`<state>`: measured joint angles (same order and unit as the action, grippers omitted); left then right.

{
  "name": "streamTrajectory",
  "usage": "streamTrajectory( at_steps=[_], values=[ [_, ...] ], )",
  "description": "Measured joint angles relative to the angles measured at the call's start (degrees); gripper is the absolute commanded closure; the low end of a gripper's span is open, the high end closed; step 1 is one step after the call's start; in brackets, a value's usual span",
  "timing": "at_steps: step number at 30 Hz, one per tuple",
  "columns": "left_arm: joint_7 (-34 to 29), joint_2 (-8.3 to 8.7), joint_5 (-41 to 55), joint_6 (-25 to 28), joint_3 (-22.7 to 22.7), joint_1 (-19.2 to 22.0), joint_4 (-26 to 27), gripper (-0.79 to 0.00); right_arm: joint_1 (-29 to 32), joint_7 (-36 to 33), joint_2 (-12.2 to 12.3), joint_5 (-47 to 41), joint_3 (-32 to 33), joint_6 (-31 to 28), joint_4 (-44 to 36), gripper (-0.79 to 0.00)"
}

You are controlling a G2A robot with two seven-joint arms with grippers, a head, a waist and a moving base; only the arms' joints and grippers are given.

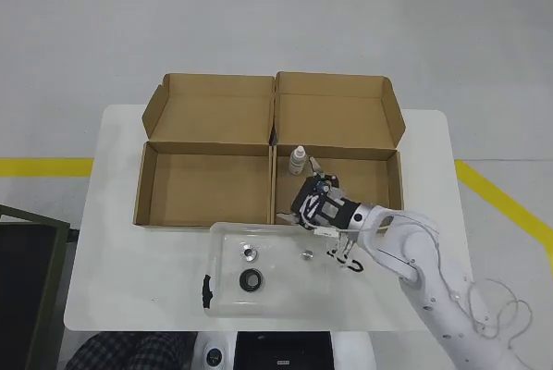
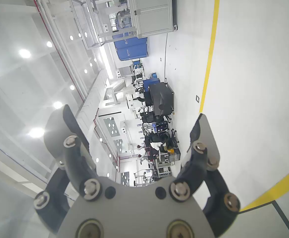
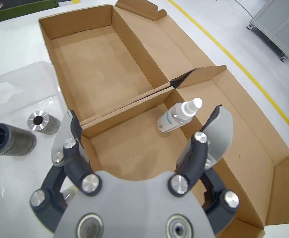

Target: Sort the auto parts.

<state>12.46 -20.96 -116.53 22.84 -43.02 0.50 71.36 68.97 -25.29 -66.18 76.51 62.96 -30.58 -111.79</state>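
My right gripper (image 1: pixel 303 195) (image 3: pixel 146 120) hangs open over the right cardboard box (image 1: pixel 378 190) (image 3: pixel 134 149), near its front left corner, with nothing between its fingers. A small white spray bottle (image 1: pixel 298 160) (image 3: pixel 179 115) stands in that box's far left corner, just beyond the fingertips. The left cardboard box (image 1: pixel 207 190) (image 3: pixel 97 70) holds nothing. In the clear plastic tray (image 1: pixel 223 229) lie a silver collet (image 1: pixel 249 251) (image 3: pixel 43 123), a black bearing sleeve (image 1: pixel 250 280) (image 3: pixel 9 138) and a small silver part (image 1: pixel 307 254). My left gripper (image 2: pixel 134 117) is open, holds nothing and points away into the room.
A black part (image 1: pixel 204 292) sits at the tray's left edge and a black hook-shaped piece (image 1: pixel 352 266) by its right end. Both box lids stand open at the back. The white table (image 1: pixel 115 240) has free room left of the boxes.
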Motion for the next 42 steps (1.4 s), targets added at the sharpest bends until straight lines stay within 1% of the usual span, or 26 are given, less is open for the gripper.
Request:
streamTrajectory(
  at_steps=[8, 14, 20, 27, 37, 42],
  values=[
    [0.0, 0.00, 0.0, 0.0, 0.0, 0.0, 0.0, -0.785, 8.5, -2.0, 1.6, 2.0, 2.6, -7.2, -8.5, -0.785],
    [0.0, 0.00, 0.0, 0.0, 0.0, 0.0, 0.0, -0.785, 12.7, -2.8, 2.4, 4.6, 3.3, -10.7, -11.5, -0.785],
    [0.0, 0.00, 0.0, 0.0, 0.0, 0.0, 0.0, -0.785, 15.8, -4.6, 3.1, 7.8, 3.3, -13.1, -12.5, -0.785],
    [0.0, 0.00, 0.0, 0.0, 0.0, 0.0, 0.0, -0.785, 17.1, -6.6, 3.6, 11.5, 2.5, -13.5, -12.6, -0.785],
    [0.0, 0.00, 0.0, 0.0, 0.0, 0.0, 0.0, -0.785, 16.2, -8.7, 3.6, 14.6, 0.2, -11.9, -10.5, -0.785],
    [0.0, 0.00, 0.0, 0.0, 0.0, 0.0, 0.0, -0.785, 16.3, -9.4, 3.7, 15.2, -0.3, -11.5, -10.1, -0.702]
  ],
)
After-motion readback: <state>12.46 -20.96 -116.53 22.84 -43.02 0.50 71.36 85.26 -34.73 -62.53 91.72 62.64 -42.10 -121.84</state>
